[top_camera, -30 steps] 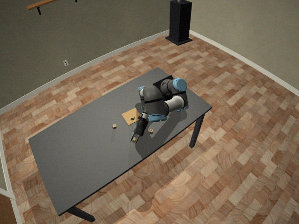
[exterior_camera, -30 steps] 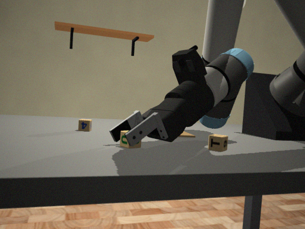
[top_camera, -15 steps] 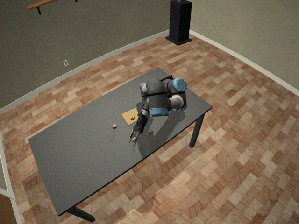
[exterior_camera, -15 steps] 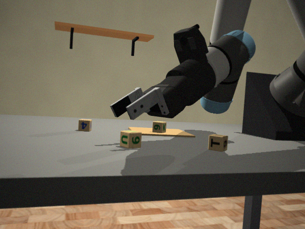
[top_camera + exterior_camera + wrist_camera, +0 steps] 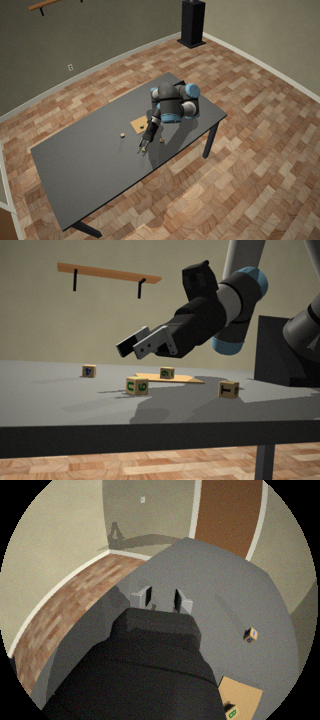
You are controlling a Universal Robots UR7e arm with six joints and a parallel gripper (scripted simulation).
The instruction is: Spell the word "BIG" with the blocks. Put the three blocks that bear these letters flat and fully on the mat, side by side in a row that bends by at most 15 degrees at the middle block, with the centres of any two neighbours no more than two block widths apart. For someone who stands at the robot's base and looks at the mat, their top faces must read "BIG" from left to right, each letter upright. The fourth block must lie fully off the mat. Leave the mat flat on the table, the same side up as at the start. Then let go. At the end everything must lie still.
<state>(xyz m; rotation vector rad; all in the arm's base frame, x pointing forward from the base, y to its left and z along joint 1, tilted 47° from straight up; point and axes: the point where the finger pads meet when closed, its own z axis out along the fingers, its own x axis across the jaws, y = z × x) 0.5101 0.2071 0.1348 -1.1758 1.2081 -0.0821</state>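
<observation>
- Hovering above the tabletop (image 5: 85, 160) (image 5: 51, 400) (image 5: 215, 570), here are the jaws (image 5: 142, 147) (image 5: 128, 352), parted and with nothing between them!
- One block on so far: the mat block (image 5: 141, 126) (image 5: 167, 373) (image 5: 232, 712) sits near the middle of the mat (image 5: 138, 121) (image 5: 186, 379) (image 5: 247, 695), a green mark on top. That could be a B in the wrist view, but it is too small to call, and so is its upright.
- Three are off the mat, by the top view's clock: the block with the 4 (image 5: 122, 135) (image 5: 88, 371) (image 5: 251, 635) at 8 o'clock, the block with the U (image 5: 143, 149) (image 5: 136, 385) at 6, the block with the T (image 5: 161, 140) (image 5: 228, 389) at 4.
- So no row yet! Two more must come aboard; the fourth stays out. Those names come from side faces, and the top letters can't be read, so which is the spare I cannot tell.
- Traffic report: the arm (image 5: 169, 103) (image 5: 201, 317) (image 5: 155, 670) reaches in from 2 o'clock and covers part of the mat in the top view. The mat block could be knocked as neighbours arrive, so a careful approach looks wise.

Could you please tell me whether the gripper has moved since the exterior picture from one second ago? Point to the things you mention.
Yes, the gripper (image 5: 143, 145) (image 5: 127, 351) (image 5: 163, 594) has risen, judged against the block showing U (image 5: 143, 149) (image 5: 136, 386).
</observation>
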